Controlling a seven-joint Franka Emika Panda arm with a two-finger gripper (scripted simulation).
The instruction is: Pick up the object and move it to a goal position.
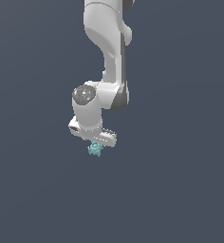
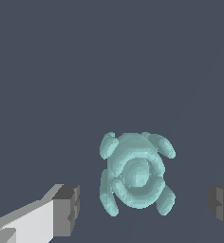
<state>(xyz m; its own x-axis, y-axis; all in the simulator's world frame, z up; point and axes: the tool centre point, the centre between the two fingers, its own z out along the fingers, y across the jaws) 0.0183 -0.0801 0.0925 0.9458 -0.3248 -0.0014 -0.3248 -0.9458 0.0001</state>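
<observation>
The object (image 2: 135,173) is a small pale teal lumpy figurine with knobby limbs, lying on the dark grey floor. In the wrist view it sits between my two dark finger pads (image 2: 68,210), with a clear gap on each side. My gripper (image 2: 144,209) is open and touches nothing. In the exterior view the object (image 1: 94,150) shows just below the white hand, and the gripper (image 1: 96,144) hangs directly over it, partly hiding it.
The white arm (image 1: 111,52) comes down from the top of the exterior view. Around the object there is only plain dark grey floor (image 1: 180,190).
</observation>
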